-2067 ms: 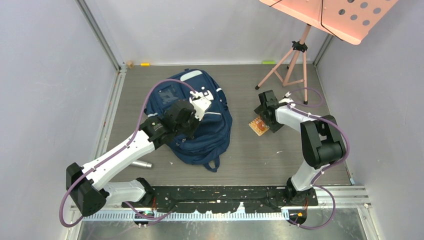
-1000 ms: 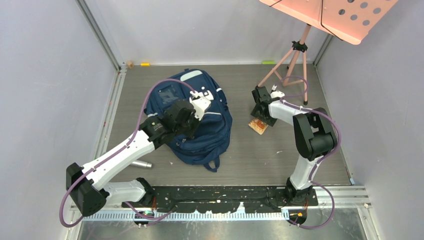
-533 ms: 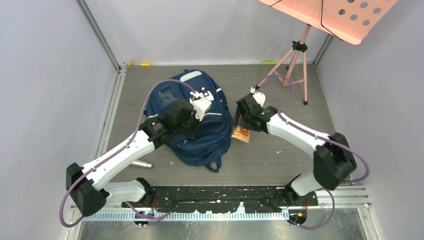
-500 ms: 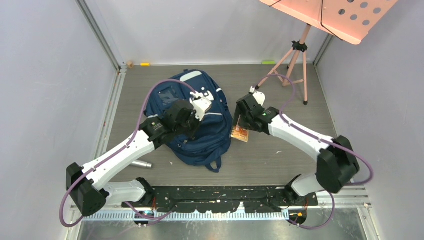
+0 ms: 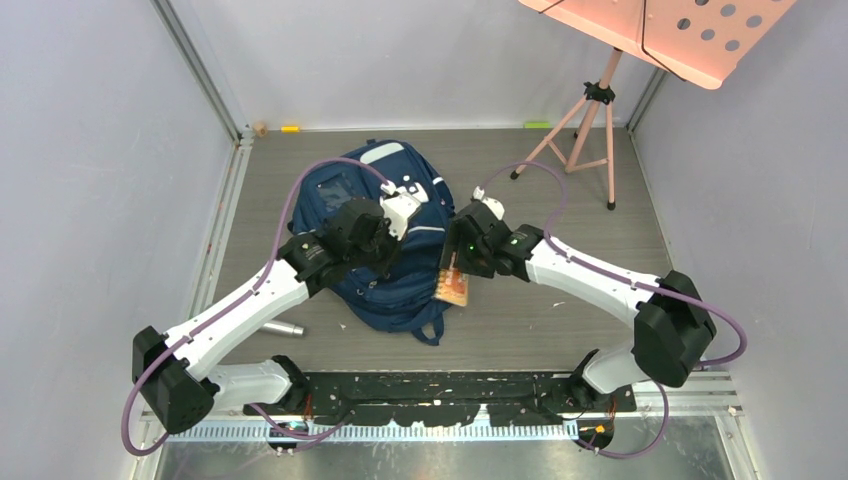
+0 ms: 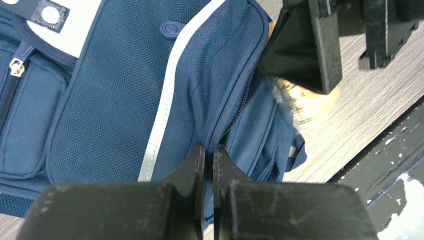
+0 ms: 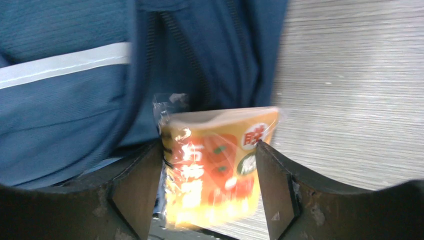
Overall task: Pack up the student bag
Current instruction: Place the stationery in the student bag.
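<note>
Just at student bag [image 5: 400, 275] edge: snack packet [image 5: 453, 286]

1. From overhead the light is soft and even: the pale walls [image 5: 100, 150] look flat, with only faint shade round the student bag [image 5: 400, 270].
2. My left claw [image 6: 209, 150] reads as a near-black silhouette, its body blurred nearest the lens. The weave just beyond its tips is crisp.
3. Up and right of that claw, the snack packet [image 6: 305, 97] glows washed-out and soft, and the bench [image 6: 372, 97] is pale, nearly blown.
4. Around my right claw [image 7: 207, 145] motion blur smears everything. The film between its fingers glints, and the print is barely legible.
5. Fabric left of it is streaked and out of focus.
</note>
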Controlling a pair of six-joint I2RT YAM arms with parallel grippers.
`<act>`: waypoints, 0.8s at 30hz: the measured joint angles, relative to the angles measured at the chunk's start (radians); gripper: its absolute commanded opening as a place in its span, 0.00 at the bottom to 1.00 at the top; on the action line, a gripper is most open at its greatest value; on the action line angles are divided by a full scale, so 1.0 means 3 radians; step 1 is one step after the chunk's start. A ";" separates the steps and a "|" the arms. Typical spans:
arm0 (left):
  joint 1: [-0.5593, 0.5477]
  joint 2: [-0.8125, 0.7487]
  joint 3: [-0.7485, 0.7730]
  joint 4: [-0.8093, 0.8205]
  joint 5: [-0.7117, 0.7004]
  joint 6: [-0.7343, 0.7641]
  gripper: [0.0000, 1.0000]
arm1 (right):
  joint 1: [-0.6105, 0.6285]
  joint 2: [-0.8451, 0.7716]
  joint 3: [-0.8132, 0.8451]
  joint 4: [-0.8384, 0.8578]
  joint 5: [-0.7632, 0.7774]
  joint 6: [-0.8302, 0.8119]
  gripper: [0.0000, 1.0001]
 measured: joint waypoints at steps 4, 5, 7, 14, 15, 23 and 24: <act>0.0011 0.0000 -0.0011 0.0019 0.0039 -0.0005 0.00 | 0.0113 0.0017 0.0000 0.0233 -0.0051 0.0156 0.58; 0.0011 0.0000 -0.0014 0.0022 0.0039 -0.0005 0.00 | 0.0130 0.0018 0.0000 0.0278 -0.0052 0.0198 0.58; 0.0018 0.0000 -0.0018 0.0032 0.0041 -0.0006 0.00 | 0.0146 0.0019 -0.0001 0.0354 -0.0039 0.0286 0.58; 0.0048 0.0000 -0.0028 0.0083 0.0032 -0.0008 0.00 | 0.0179 0.0156 -0.0042 0.0768 0.0046 0.0553 0.48; 0.0052 0.0000 -0.0028 0.0088 0.0025 -0.0008 0.00 | 0.0187 0.0181 -0.0072 0.0877 0.0051 0.0600 0.45; 0.0074 0.0001 -0.0029 0.0093 -0.0019 -0.0006 0.00 | 0.0244 0.0215 -0.0280 0.1545 0.0234 0.0923 0.18; 0.0074 0.0001 -0.0029 0.0094 -0.0020 -0.0008 0.00 | 0.0247 0.0215 -0.0289 0.1595 0.0257 0.0958 0.17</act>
